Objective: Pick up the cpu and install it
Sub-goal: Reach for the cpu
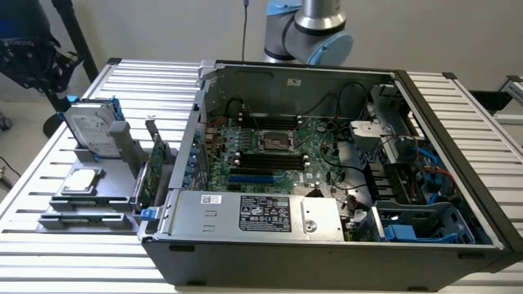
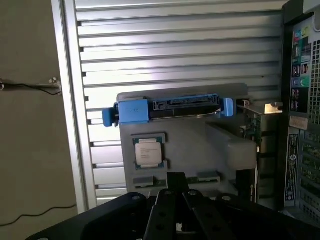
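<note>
Closest to the wrist camera is the gripper (image 2: 176, 179). Its black fingers are drawn fully together and hold nothing. It hangs over the grey holder (image 2: 200, 145), near the cpu (image 2: 149, 152) but clear of it.

The cpu lies flat in a shallow recess of that holder, lid up. It is a small square chip with a dull silver metal top carrying faint printed lettering, and a thin green border shows around the lid.

Assessment of handling: it is probably light, stiff and thin. The smooth lid is likely slippery, and the underside, which cannot be seen, is probably delicate. The safest hold looks to be on two opposite edges, kept level, without pressing on the top.

Just beyond the chip, the hard drive (image 2: 170, 107) with blue side rails stands on edge in the same holder.

In the exterior view the holder sits on the slatted table (image 1: 49, 245), to the exterior view's left of the open computer case (image 1: 327, 263). A green circuit card (image 1: 147, 174) stands between them. The motherboard socket (image 1: 274, 142) inside the case appears unoccupied. The arm (image 1: 315, 30) rises behind the case.
</note>
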